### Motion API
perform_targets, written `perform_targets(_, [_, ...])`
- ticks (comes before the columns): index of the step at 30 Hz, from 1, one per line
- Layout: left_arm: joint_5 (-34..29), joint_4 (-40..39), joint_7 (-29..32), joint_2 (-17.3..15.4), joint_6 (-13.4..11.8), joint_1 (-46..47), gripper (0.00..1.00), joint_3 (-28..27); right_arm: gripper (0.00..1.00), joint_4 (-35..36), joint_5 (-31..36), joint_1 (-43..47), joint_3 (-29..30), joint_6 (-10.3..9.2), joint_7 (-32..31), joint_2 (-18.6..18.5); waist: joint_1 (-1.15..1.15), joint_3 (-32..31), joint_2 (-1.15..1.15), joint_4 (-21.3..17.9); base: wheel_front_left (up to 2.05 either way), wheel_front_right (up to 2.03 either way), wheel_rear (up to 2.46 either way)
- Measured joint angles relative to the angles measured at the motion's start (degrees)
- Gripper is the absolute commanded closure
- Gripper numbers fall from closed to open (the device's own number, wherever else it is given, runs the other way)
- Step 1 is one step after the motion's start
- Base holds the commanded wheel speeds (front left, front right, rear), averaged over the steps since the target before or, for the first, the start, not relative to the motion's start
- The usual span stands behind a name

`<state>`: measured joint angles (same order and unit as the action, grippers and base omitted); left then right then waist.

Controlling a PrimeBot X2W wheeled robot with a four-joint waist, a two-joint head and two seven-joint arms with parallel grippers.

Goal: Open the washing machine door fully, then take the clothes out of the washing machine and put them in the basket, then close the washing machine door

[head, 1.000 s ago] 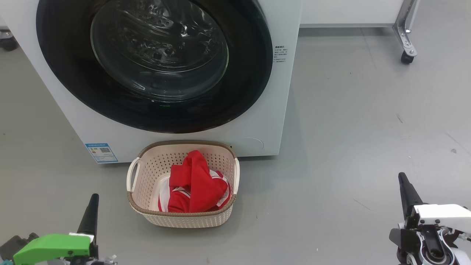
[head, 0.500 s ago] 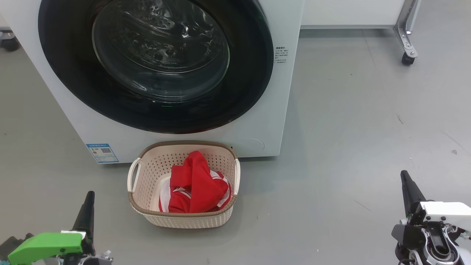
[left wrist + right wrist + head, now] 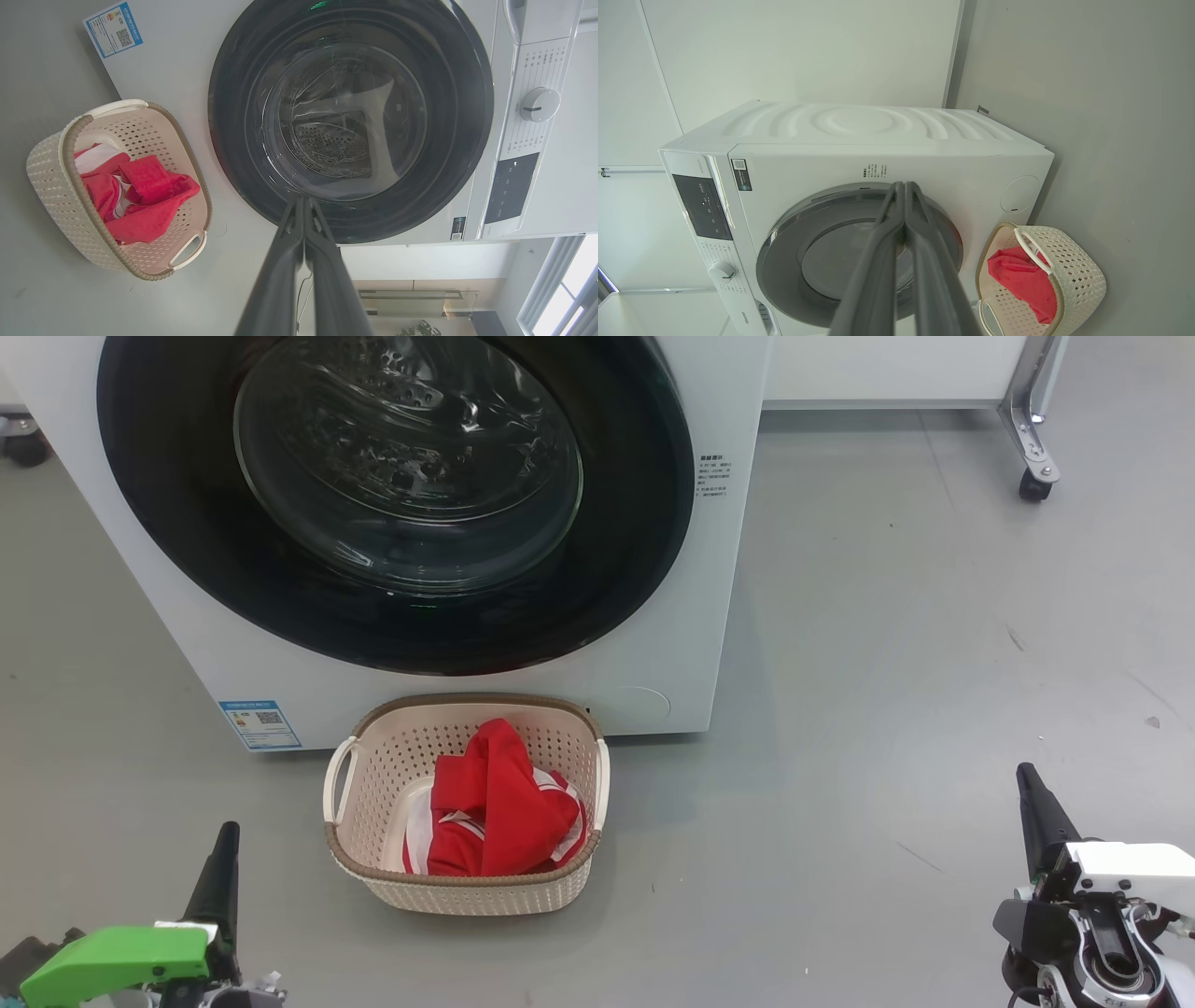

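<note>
The washing machine (image 3: 672, 644) stands ahead with its round black-rimmed door (image 3: 392, 495) flat against the front; the glass bowl shows the steel drum behind it. On the floor just before the machine sits the cream basket (image 3: 467, 887), holding the red clothes (image 3: 495, 803) with white trim. My left gripper (image 3: 224, 835) is shut and empty at the lower left, apart from the basket. My right gripper (image 3: 1027, 775) is shut and empty at the lower right. The left wrist view has the door (image 3: 350, 116), basket (image 3: 51, 186) and clothes (image 3: 140, 196); the right wrist view has the machine (image 3: 859, 135) and basket (image 3: 1078, 275).
Grey floor spreads to the right of the machine. A metal frame leg on a castor (image 3: 1032, 476) stands at the back right, with a white panel (image 3: 887, 373) behind it. A blue label (image 3: 260, 723) is on the machine's lower left corner, a dial (image 3: 539, 103) on its panel.
The head view shifted slightly down over the first half second, then held. Both grippers stay shut; the left has kept about the same height in the view, the right sits a touch higher.
</note>
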<state>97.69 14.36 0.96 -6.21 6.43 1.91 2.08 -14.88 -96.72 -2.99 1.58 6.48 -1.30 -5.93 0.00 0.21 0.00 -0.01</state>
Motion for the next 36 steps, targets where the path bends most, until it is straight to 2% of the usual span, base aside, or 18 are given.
perform_targets(36, [0.0, 0.71, 0.07, 0.02, 0.43, 0.56, 1.0, -0.14, 1.0, -0.55, 0.0, -0.07, 0.2, 0.02, -0.18, 0.02, 0.0, -0.03, 0.0, 0.0, 0.0, 0.0, 0.0])
